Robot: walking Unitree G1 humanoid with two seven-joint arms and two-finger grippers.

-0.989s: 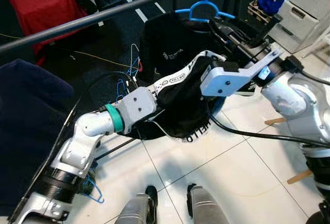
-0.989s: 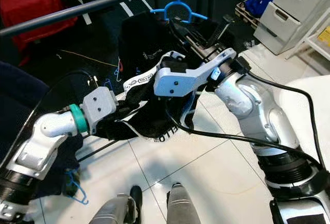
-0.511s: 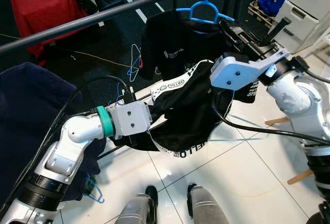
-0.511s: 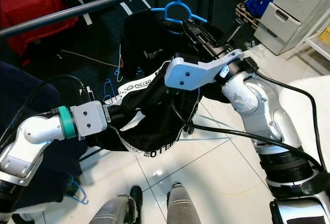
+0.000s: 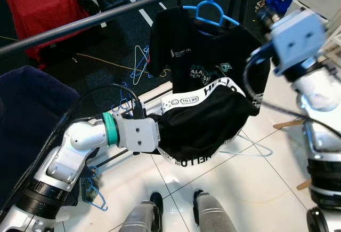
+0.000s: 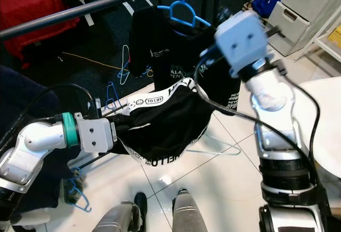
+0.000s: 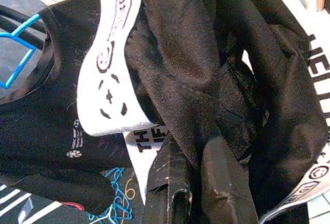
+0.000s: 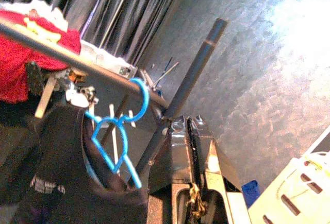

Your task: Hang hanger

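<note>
Since 1 s ago right claw (image 8: pixel 193 147) has been lifted off the shirt, fingers pressed together, empty. Blue hanger (image 5: pixel 213 9) w/ black T-shirt (image 5: pixel 184 50) hooked on rail (image 5: pixel 101 20). Left claw (image 7: pixel 201 183) kept clamped on black garment (image 5: pixel 205 122); hem should be eased free gently, so hook isn't dragged off.

Overhead light is glaring off the white floor (image 5: pixel 256 189); the right arm (image 5: pixel 298 40) is smearing with motion blur, and the wrist views are looking grainy.
</note>
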